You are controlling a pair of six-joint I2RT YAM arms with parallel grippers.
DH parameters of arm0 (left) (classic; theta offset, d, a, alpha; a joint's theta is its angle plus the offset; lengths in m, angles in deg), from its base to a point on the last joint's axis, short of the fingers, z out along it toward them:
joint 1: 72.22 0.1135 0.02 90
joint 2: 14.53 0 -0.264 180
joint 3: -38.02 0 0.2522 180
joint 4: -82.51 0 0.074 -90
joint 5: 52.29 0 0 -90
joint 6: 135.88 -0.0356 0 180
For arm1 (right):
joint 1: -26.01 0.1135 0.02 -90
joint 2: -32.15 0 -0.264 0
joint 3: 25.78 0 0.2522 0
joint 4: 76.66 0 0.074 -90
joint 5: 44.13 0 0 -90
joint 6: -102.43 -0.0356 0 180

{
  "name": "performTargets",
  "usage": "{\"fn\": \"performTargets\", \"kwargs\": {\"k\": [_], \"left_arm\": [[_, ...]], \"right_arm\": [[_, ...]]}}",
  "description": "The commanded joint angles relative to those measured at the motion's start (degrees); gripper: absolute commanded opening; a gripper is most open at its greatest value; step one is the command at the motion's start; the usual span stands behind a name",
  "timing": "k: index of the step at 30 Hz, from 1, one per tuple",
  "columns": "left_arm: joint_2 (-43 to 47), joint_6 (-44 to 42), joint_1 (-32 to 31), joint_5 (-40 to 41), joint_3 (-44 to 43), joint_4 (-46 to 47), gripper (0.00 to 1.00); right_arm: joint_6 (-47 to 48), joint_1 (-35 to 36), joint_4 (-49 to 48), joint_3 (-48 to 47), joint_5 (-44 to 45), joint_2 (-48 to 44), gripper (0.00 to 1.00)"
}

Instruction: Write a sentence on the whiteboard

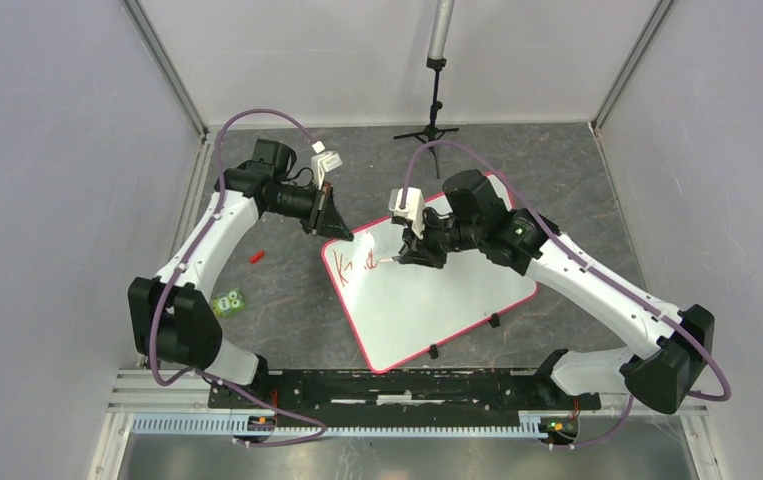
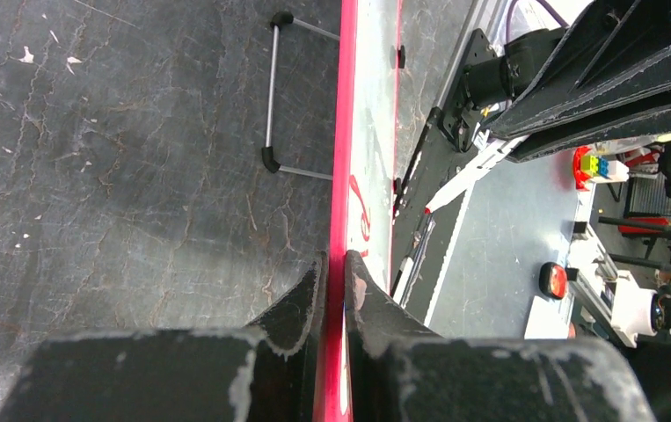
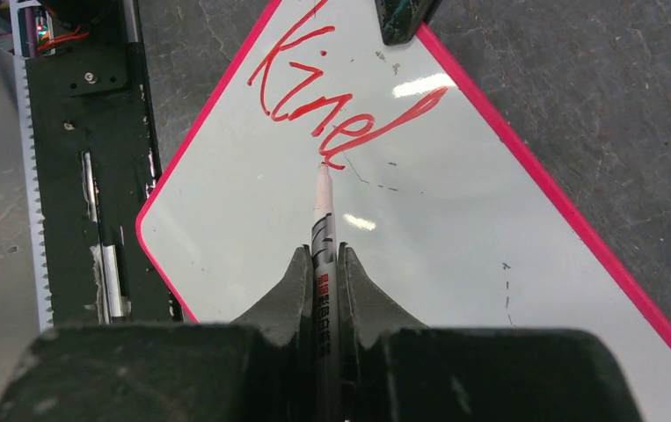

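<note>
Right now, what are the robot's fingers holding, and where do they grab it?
The right fingers pinch the marker by its barrel, tip on the whiteboard. The left fingers clamp the whiteboard's red rim.

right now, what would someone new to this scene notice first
The red-rimmed whiteboard stands skewed and tilted on the table, a red sentence begun near its far-left corner. The right gripper is shut on a marker whose tip meets the last letter, while the left gripper pinches the board's rim.
</note>
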Motion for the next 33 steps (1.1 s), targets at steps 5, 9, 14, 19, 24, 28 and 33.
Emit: {"fn": "performTargets", "kwargs": {"k": [5,9,14,19,24,28,33], "left_arm": [[-2.3,-4.2,-0.7,3.3,-4.7,-4.3,0.04],[-1.0,-4.4,-0.4,3.4,-5.1,-6.0,0.21],[2.5,-3.7,0.8,2.0,-2.9,-6.1,0.41],[4.4,-3.8,1.3,1.7,-0.9,-6.1,0.49],[3.4,-2.9,1.2,1.0,-0.7,-4.8,0.44],[2.4,-2.8,1.3,1.0,-1.1,-4.9,0.37],[1.9,-2.7,1.3,1.0,-1.3,-4.5,0.28]], "right_arm": [[0.3,-0.1,-1.4,0.8,-2.5,-1.7,0.00],[0.1,-0.1,-1.7,0.8,-2.8,-2.0,0.00],[0.1,-0.1,-2.9,1.6,-2.1,-2.2,0.00],[-0.3,-0.1,-4.2,1.7,-1.3,-1.8,0.00],[-0.8,-0.1,-6.3,1.7,2.4,-0.8,0.00],[-1.1,-0.1,-7.3,1.6,6.4,-0.1,0.00],[-0.9,-0.1,-7.3,1.9,7.0,0.5,0.00]]}}
